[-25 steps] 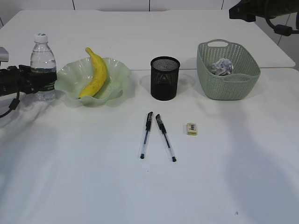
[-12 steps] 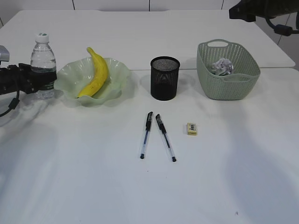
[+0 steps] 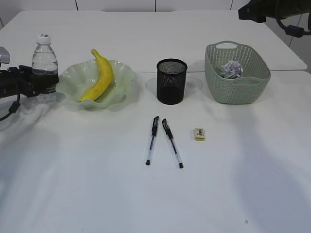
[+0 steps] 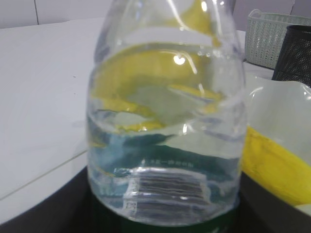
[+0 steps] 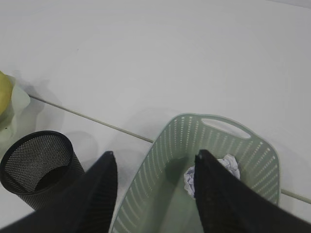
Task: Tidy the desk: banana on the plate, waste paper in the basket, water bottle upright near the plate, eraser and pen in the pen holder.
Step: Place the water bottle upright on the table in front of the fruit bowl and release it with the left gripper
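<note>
Left gripper (image 3: 41,82) opens around the upright water bottle (image 3: 44,65) beside the plate (image 3: 124,80); right gripper (image 5: 153,194) hovers open, empty, above the basket (image 5: 265,155).

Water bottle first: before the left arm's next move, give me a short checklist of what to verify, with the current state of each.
1. Water bottle upright beside the plate: ok.
2. Left gripper opening around the bottle: ok.
3. Bottle base resting on the desk: cannot tell.
4. Banana on the plate: ok.
5. Waste paper in the basket: ok.
6. Eraser and two pens in the pen holder: not ok, lying on the desk.
</note>
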You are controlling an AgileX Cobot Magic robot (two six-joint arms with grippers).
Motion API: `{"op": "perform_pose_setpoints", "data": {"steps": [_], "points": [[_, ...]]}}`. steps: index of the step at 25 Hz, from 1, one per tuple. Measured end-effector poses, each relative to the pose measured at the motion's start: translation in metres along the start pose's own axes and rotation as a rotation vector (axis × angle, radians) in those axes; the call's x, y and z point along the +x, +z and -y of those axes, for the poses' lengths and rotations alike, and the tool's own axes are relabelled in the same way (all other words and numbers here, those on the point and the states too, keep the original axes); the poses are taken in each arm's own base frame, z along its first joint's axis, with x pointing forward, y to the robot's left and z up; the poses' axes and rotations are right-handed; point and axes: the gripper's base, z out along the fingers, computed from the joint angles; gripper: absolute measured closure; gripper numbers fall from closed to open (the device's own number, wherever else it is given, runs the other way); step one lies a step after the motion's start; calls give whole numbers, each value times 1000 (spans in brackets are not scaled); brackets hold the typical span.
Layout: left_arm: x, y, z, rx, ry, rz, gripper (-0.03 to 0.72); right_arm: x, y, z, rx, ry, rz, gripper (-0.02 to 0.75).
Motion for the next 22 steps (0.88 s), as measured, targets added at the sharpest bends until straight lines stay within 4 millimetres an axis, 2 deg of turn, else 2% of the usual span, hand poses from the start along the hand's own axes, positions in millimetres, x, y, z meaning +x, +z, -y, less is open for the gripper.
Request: {"op": "perform_pose_setpoints", "data": {"steps": [15,22], "points": [[0,1,0,2,0,0,244,0,0,0,1,0,0,353],[0,1,0,1,0,0,213,0,0,0,1,0,0,353]]}}
